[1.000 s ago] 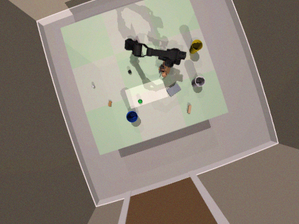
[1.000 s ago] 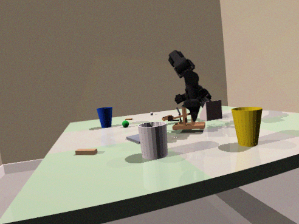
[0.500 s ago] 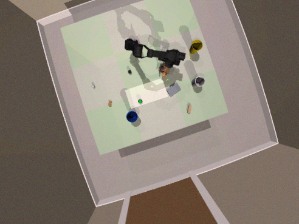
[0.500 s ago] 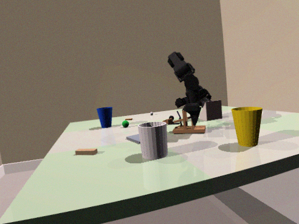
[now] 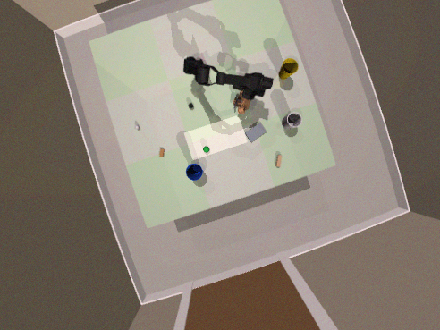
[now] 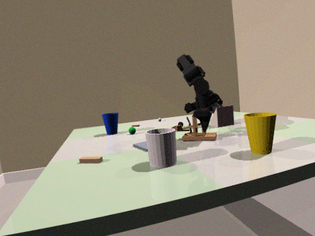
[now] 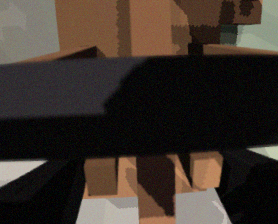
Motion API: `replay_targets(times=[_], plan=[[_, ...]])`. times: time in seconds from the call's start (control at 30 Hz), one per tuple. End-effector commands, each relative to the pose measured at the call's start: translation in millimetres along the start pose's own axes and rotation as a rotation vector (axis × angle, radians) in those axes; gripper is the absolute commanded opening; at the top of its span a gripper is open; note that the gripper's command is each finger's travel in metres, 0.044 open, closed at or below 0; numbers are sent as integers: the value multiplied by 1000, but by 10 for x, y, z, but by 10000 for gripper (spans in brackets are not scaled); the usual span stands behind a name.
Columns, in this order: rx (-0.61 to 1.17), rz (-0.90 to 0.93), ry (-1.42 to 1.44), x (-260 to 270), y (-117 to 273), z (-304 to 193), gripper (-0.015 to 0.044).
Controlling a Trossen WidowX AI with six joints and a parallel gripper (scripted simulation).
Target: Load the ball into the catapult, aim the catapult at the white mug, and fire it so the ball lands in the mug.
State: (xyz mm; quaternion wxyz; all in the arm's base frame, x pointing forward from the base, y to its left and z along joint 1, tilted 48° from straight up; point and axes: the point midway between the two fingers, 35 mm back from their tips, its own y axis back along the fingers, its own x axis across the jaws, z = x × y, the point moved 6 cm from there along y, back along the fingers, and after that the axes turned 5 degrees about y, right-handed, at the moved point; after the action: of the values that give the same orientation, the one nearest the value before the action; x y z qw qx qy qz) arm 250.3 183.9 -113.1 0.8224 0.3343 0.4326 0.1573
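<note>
Your gripper [image 5: 243, 99] [image 6: 205, 129] [image 7: 145, 149] is closed, fingers low around the wooden catapult [image 5: 241, 104] [image 6: 199, 137] [image 7: 150, 30]. Green ball [image 5: 206, 149] [image 6: 132, 130] is on the pale strip [image 5: 224, 138], near the blue cup [image 5: 194, 172] [image 6: 110, 123]. White mug [image 5: 289, 122] [image 6: 162, 150] stands upright, well apart from the ball; yellow cup [image 5: 284, 71] [image 6: 260, 133] upright too. All three interiors are shadowed; you can't read contents.

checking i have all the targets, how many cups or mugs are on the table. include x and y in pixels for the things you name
3: the white mug [image 5: 293, 120] [image 6: 161, 148] near the gray slab, the yellow cup [image 5: 288, 67] [image 6: 260, 133] by the same table edge, the blue cup [image 5: 194, 172] [image 6: 111, 123] near the green ball.
</note>
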Motion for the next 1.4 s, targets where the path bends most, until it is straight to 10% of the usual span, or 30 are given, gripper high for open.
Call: replay_targets(times=[0.0,0.3,1.37], plan=[[0,1,-2,5,28,2,394],[3,2,2,-2,1005,-14,440],[-8,4,2,3,328,-26,440]])
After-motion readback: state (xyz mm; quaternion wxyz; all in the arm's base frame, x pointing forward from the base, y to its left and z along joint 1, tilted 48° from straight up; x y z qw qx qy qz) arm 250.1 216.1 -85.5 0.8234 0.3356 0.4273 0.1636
